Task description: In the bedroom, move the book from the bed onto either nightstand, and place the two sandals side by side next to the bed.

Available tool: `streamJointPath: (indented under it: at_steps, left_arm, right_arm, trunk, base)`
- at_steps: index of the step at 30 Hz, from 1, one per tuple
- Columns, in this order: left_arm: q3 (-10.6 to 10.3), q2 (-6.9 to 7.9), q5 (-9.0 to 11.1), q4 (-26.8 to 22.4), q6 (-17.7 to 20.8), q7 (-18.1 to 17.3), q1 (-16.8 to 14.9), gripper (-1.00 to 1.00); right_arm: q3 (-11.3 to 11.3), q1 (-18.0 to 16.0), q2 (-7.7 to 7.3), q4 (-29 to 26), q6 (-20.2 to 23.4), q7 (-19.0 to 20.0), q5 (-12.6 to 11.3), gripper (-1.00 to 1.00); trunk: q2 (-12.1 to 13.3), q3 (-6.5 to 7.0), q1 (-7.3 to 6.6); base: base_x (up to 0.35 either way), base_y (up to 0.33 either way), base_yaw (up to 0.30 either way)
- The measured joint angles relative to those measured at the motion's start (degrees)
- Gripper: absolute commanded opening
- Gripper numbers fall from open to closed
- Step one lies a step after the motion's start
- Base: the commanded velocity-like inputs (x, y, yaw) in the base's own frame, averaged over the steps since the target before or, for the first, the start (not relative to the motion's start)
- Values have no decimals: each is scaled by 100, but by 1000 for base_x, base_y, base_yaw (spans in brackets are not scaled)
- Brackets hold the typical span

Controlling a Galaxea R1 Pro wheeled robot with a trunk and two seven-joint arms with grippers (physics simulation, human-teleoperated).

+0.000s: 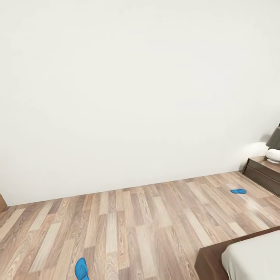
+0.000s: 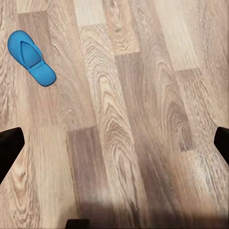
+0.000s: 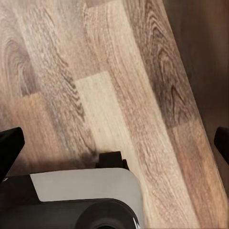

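Fingers (image 2: 9,148) of the left gripper (image 2: 114,143) far apart, at the two sides of its view, nothing between them but bare floor (image 2: 143,95). Same with the right gripper (image 3: 114,143): fingers (image 3: 9,148) wide open, holding nothing, pointing down at the wood planks, with a white and grey part of the robot (image 3: 81,195) just under it. Open and empty most likely because no grab has started yet, only driving and looking. One blue sandal (image 1: 81,269) flat on the floor, out in the open, well away from the floor's edge along the white wall (image 1: 116,97). Probably the same sandal in the left wrist view (image 2: 31,57), strap side up, off to one side of the open fingers and not between them. Other sandal (image 1: 238,191) far off, near the floor's back corner, close to the dark nightstand (image 1: 264,171) and well apart from its twin. Corner of the bed (image 1: 208,260) nearby, dark frame with a grey mattress (image 1: 252,256) on top. Lamp (image 1: 274,149) on the nightstand, taking up part of its top. Nothing lying on the floor between the two sandals, so an easy path. Bed corner worth going around with the right arm. Still to do, by the look of it: both sandals side by side next to the bed.
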Motion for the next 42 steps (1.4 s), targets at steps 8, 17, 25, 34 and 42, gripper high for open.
streamJointPath:
  at_steps: [8,17,25,34,42]
  left_arm:
    - [0,0,0,0,0,0,0,100]
    - [0,0,0,0,0,0,1,100]
    - [0,0,0,1,-1,0,0,100]
    - [4,0,0,0,-7,0,0,100]
    - [7,0,0,0,-8,0,0,100]
  right_arm:
    - [0,0,0,0,0,0,0,100]
    - [0,0,0,0,0,0,0,100]
    - [-1,0,0,-1,0,0,0,100]
    - [1,0,0,0,0,0,0,100]
    - [0,0,0,0,0,0,0,100]
  trunk:
    - [0,0,0]
    - [0,0,0]
    - [0,0,0]
    - [0,0,2]
    - [0,0,0]
  base:
    - [260,-7,0]
    - [244,-2,0]
    - [240,-116,0]
    - [99,-25,0]
    - [175,-1,0]
